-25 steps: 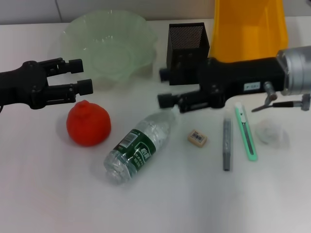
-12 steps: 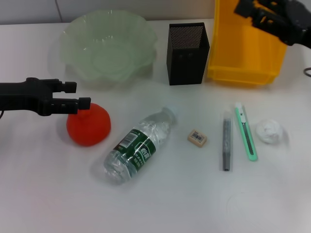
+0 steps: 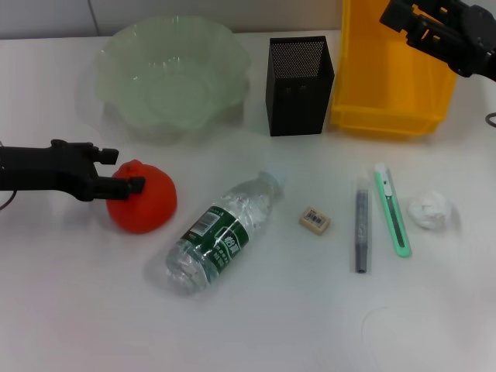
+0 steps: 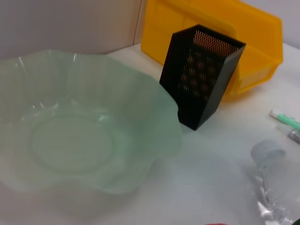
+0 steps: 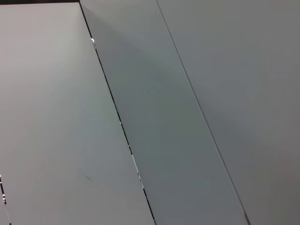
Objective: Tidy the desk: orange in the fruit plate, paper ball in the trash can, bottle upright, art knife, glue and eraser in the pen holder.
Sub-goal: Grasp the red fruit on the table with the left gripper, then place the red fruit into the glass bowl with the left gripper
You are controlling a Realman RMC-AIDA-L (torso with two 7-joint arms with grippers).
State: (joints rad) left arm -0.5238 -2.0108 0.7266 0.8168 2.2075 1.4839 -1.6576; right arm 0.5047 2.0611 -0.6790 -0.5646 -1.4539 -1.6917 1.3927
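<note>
Lower now than half a second ago, the left gripper [image 3: 124, 170] stands open against the orange [image 3: 143, 198] on the desk [image 3: 77, 310]; firm, bumpy fruit, best gripped across its middle; right gripper [image 3: 399, 15] parked above the trash can [image 3: 387, 85], fingers unclear.

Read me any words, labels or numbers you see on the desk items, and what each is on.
Bottle dark green label: white characters, too blurred to read.
Eraser sticker: a barcode, its digits too small to read.
Nothing else shows readable text.
</note>
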